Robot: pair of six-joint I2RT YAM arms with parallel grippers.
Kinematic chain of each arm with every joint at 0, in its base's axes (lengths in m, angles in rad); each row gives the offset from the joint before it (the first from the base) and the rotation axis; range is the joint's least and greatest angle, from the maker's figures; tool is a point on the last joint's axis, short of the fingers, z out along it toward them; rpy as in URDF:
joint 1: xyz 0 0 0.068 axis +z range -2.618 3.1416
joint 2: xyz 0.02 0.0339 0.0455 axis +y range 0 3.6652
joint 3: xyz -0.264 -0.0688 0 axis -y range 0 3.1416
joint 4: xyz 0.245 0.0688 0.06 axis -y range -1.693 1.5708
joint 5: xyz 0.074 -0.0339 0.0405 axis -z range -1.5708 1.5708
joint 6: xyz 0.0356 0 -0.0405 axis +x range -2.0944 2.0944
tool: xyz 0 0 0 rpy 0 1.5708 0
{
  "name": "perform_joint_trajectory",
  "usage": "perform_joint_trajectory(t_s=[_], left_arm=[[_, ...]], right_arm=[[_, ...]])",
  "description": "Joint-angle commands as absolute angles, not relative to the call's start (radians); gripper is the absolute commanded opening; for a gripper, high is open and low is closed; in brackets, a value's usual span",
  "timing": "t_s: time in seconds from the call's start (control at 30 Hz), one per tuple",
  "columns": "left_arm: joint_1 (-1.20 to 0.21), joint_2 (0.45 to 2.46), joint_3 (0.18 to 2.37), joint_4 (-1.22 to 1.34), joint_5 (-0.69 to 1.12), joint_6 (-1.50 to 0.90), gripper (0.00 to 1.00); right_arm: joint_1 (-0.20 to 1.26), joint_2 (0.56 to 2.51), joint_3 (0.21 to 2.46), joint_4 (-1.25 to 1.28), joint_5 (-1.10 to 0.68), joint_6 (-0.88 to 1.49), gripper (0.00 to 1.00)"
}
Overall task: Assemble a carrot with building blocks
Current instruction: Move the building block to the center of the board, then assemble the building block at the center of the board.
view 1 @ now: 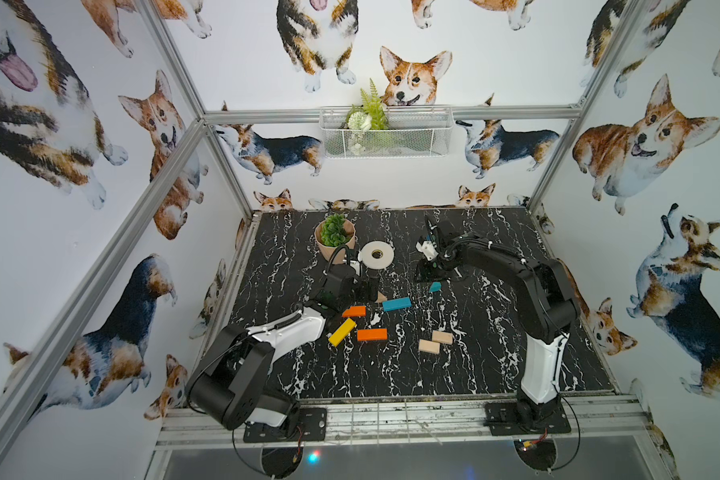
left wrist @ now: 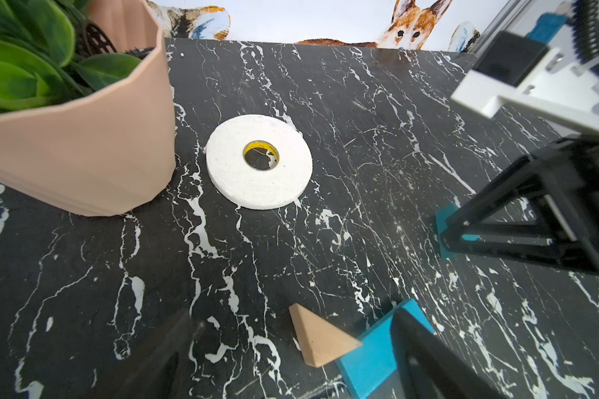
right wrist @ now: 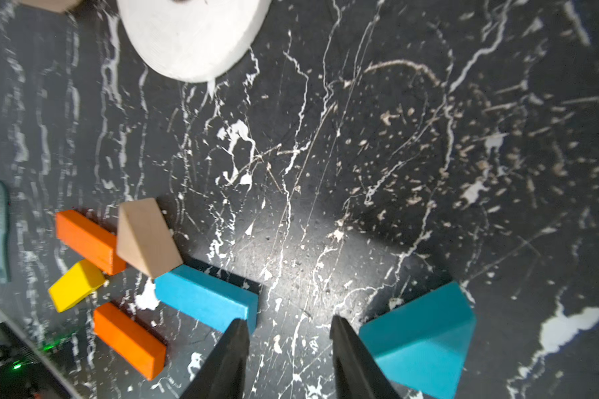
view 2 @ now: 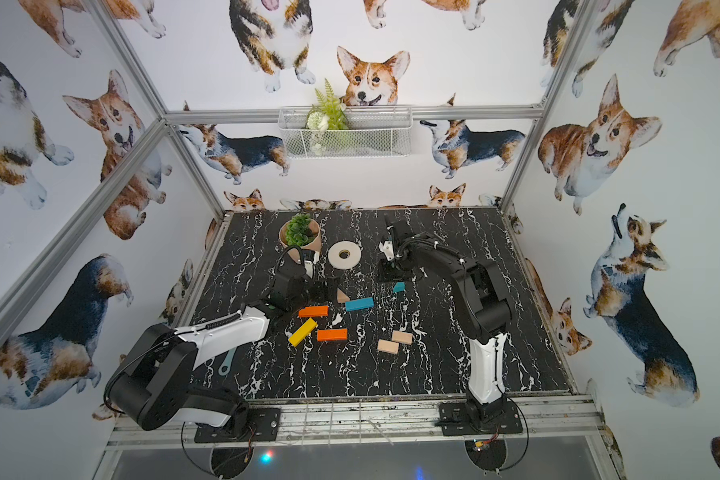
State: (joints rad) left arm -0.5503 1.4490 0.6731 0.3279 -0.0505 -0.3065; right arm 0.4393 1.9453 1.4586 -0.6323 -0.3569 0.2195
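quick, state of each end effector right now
left end effector: open, holding nothing
right end effector: open, holding nothing

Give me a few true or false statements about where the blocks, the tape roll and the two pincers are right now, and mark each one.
1. The tape roll lies flat beside the plant pot. True.
2. The yellow block sits on top of an orange one. False: it lies flat between the two orange blocks.
3. The right pincer grips the teal triangle. False: it is open, and the triangle lies outside its fingers.
4. The left pincer is open, with the wooden triangle at its gap. True.
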Motion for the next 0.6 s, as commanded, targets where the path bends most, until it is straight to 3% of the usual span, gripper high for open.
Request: perform_joint_trajectory(t_s=[0.0, 0.13, 0.57], left_arm=[[-0.548, 1.452, 0.677, 0.283, -0.078, -0.351, 0.92], [-0.548, 1.442, 0.602, 0.406, -0.083, -0.418, 0.91], [-0.549, 1.513, 0.653, 0.301, 0.056, -0.405, 0.87]], right_arm=[[0.385, 1.891, 1.407, -0.636, -0.386, 0.227, 0.45], [0.375, 1.85, 1.321, -0.634, -0.314, 0.203, 0.46], [0.37, 1.811, 1.236, -0.572, -0.297, 0.177, 0.47]])
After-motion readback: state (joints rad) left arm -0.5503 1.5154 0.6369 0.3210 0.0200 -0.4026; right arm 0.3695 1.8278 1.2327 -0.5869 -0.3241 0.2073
